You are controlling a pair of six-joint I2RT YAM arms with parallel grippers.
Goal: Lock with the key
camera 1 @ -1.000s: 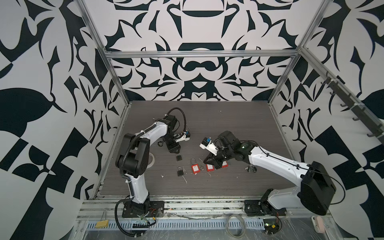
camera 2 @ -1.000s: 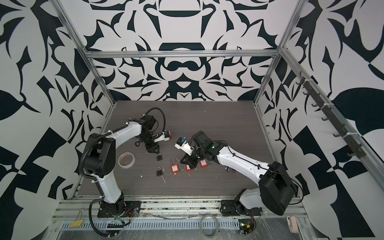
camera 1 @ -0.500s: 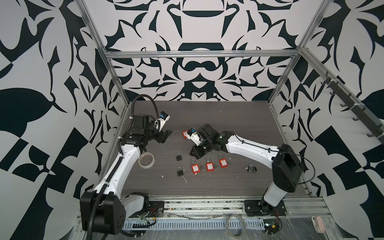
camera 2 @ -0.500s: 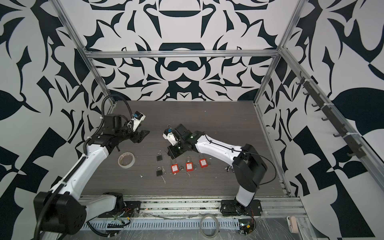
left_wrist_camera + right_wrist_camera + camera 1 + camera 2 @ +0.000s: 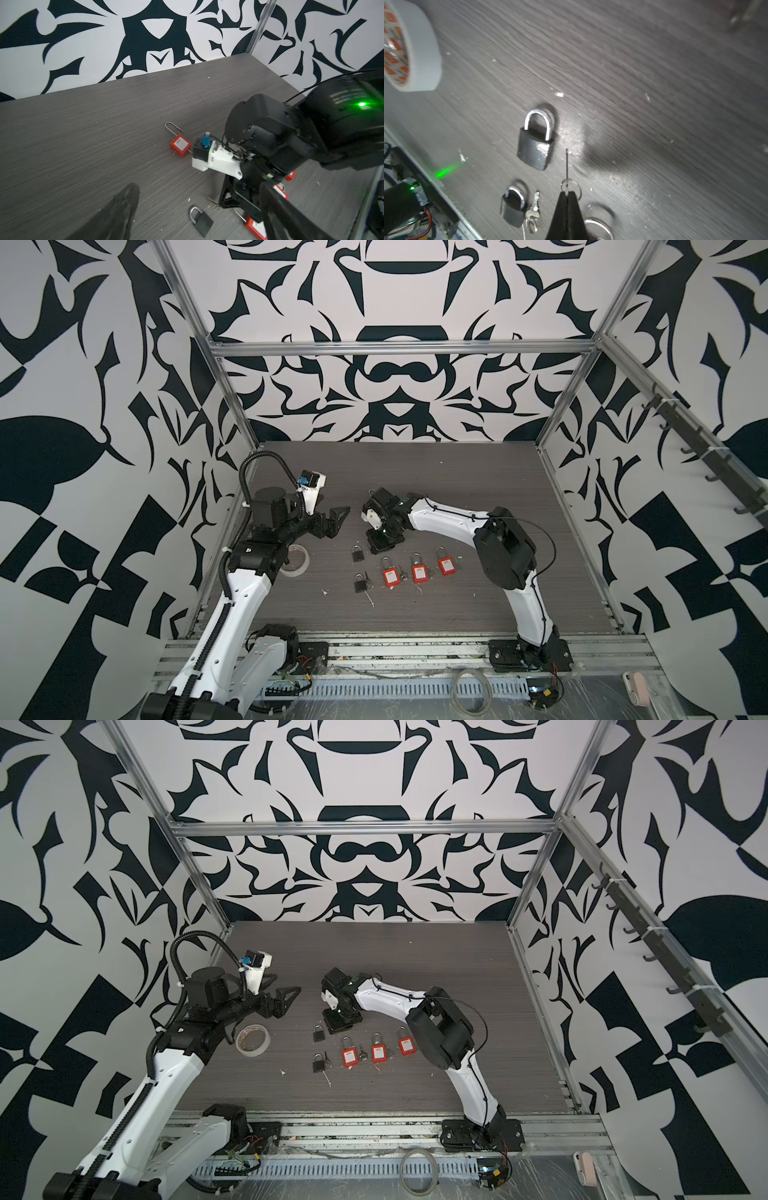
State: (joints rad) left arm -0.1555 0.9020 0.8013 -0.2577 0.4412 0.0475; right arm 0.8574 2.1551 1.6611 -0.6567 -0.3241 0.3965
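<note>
I saw the key [image 5: 566, 166] pinched edge-on in the right gripper [image 5: 566, 194]. The jaws were closed tight on its head by the ring [image 5: 572, 186], and the blade tip sat just beside the black padlock [image 5: 536, 143]; whether it touched I couldn't tell. That black padlock lay flat on the table [image 5: 457, 497] and its shackle looked seated. In both top views the right gripper stood nose-down just to the right of the black padlock. A second black padlock [image 5: 359, 583] lay near the black padlock on the camera side, with a loose key [image 5: 534, 207] right beside it. Three red padlocks [image 5: 419, 571] sat in a row to the right of the black padlock, past the right gripper. In the left wrist view one more red padlock with open shackle [image 5: 180, 146] lay farther out than the black padlock, on the back side of the right gripper. The tape roll [image 5: 296, 564] sat well left of the black padlock. The left gripper [image 5: 332, 512] hung left of the black padlock and above the tape roll, with its fingers [image 5: 116, 212] spread wide and nothing between them.
</note>
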